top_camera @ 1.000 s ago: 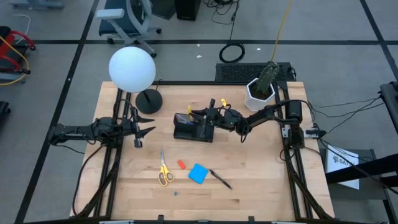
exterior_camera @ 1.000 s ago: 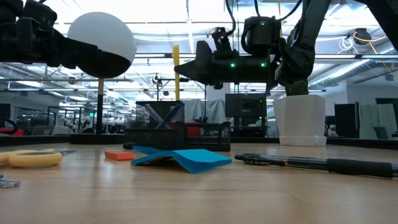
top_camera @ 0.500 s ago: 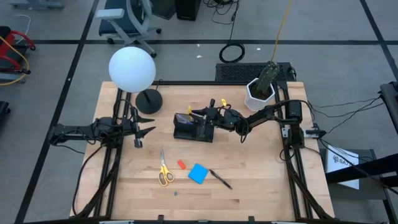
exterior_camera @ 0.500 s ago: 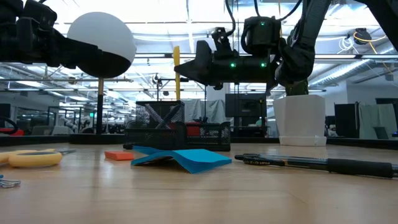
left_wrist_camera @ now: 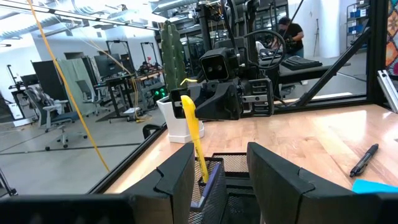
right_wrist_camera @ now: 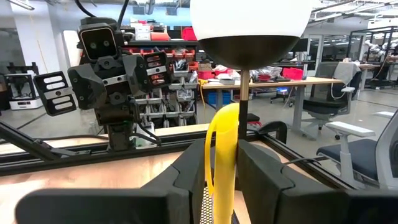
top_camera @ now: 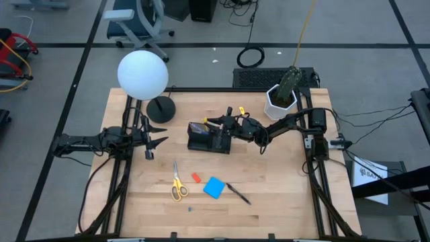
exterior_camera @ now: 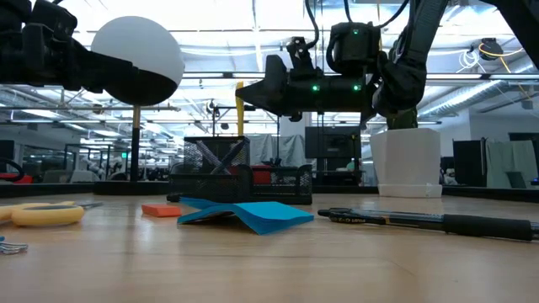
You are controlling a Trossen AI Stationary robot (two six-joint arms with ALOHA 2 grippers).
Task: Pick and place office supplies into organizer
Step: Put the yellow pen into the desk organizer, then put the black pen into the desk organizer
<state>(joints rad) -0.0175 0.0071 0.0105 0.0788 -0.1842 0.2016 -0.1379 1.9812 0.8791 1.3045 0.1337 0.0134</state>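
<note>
The right gripper (top_camera: 216,123) hung over the taller cup section of the black organizer (top_camera: 208,140), which stood near the middle of the bench (top_camera: 282,195), toward its far edge. A yellow pen (right_wrist_camera: 222,152) stood upright between the right fingers (right_wrist_camera: 189,171), its lower end down in the cup beside a purple-grey pen (left_wrist_camera: 208,185). The fingers appeared slightly parted around the pen; whether they gripped it could not be told. The upright hold suited a straight drop into the cup.

The left gripper (top_camera: 156,142) waited near the bench's left edge, aimed at the organizer, its fingers apart and empty.

Yellow-handled scissors (top_camera: 177,183), a red eraser (top_camera: 196,177), a blue pad (top_camera: 214,187) and a black pen (top_camera: 238,193) lay toward the near edge, well apart from the organizer, not yet stowed.
</note>
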